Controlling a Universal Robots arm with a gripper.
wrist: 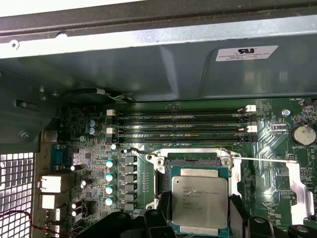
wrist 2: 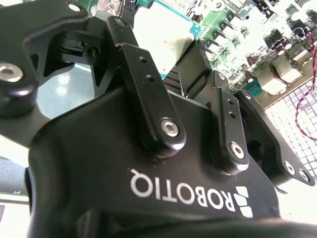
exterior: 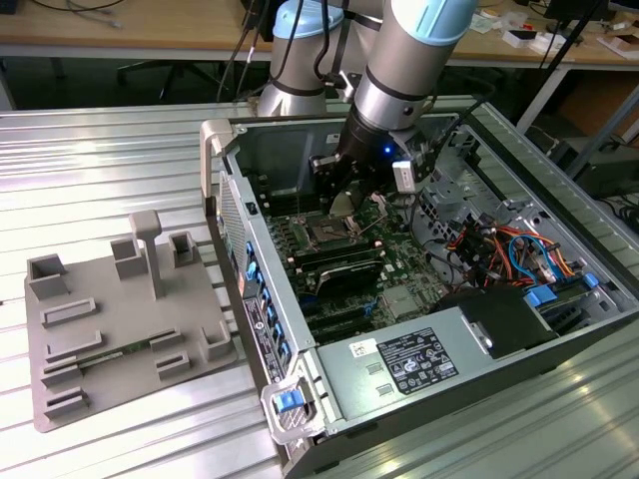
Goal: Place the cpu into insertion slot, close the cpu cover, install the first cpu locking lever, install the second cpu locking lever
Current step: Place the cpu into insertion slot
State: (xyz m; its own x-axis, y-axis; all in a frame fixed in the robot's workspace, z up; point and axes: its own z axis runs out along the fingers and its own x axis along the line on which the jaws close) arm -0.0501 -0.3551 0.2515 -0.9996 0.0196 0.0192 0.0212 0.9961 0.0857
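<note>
One black hand (exterior: 346, 200), upper centre in the exterior view, clamps the silver-grey square cpu (wrist: 199, 202) over the dark square insertion slot (wrist: 195, 161).

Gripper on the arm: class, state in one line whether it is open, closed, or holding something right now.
Gripper: closed on the cpu, holding it at the insertion slot.
</note>
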